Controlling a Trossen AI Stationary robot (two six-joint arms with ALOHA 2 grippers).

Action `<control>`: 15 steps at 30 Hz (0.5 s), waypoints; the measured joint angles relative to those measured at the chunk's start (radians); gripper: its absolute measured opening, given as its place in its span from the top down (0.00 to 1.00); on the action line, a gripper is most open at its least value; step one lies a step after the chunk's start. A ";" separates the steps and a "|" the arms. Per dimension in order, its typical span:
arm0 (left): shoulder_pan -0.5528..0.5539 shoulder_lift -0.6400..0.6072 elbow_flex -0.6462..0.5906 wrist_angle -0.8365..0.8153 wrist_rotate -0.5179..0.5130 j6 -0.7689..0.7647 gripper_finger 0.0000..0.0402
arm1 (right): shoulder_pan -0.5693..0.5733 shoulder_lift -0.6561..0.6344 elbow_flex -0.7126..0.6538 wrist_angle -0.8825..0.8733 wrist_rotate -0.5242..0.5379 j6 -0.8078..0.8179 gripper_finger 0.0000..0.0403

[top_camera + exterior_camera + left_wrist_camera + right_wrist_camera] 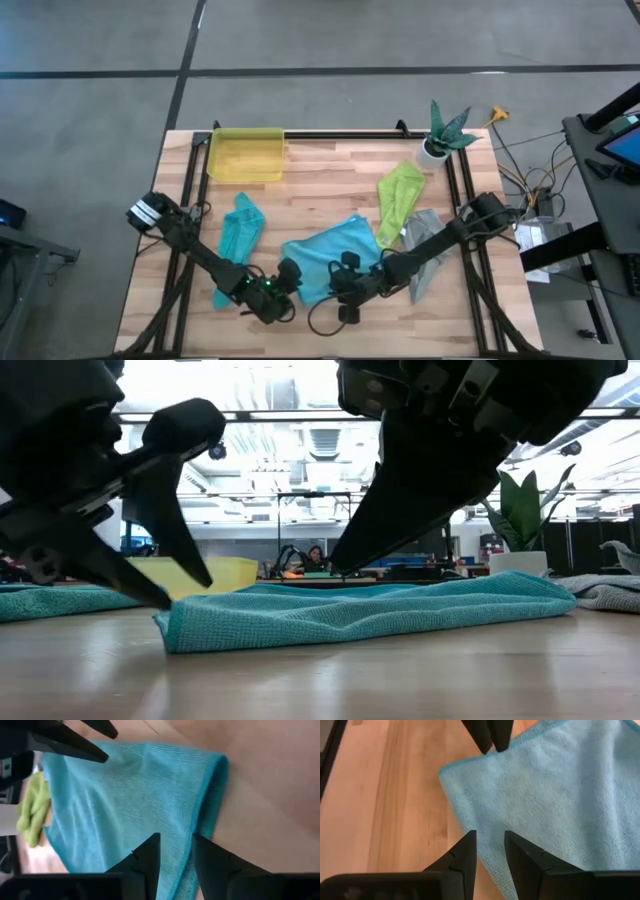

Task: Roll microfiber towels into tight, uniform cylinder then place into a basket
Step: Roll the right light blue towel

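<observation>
**Inspector:** While both arms crouch at six o'clock, what do they hold?

**Operator:** Nothing, I judge. My left gripper [287, 283] and right gripper [340, 280], narrowly parted, flank the flat light-blue microfibre towel's [325, 255] near edge, poised to start rolling it.

The light blue cloth towel [555, 795] has a fine, fuzzy, matt pile, ribbed in thin rows along its folded edge. The lime green cloth towel [399, 202], the teal cloth towel [239, 228] and the grey cloth towel [424, 240] look equally soft and dull. The pale wooden tabletop [330, 180] is smooth planking with a faint sheen. The shallow yellow plastic basket [245, 155] is translucent and slightly glossy. The dark fingers [465, 860] look like hard matt plastic.
</observation>
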 joint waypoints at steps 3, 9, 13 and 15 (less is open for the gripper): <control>-0.004 -0.002 -0.001 -0.010 0.011 0.000 0.76 | 0.006 0.000 -0.001 -0.009 0.000 0.007 0.78; -0.005 0.000 -0.002 0.000 0.012 0.000 0.76 | 0.006 0.000 -0.002 -0.016 0.001 0.019 0.79; -0.004 0.012 -0.003 0.056 0.011 0.002 0.76 | 0.006 0.000 -0.002 -0.015 0.022 0.019 0.79; -0.004 0.027 -0.003 0.071 0.011 0.011 0.76 | 0.006 0.000 -0.002 -0.015 0.023 0.020 0.79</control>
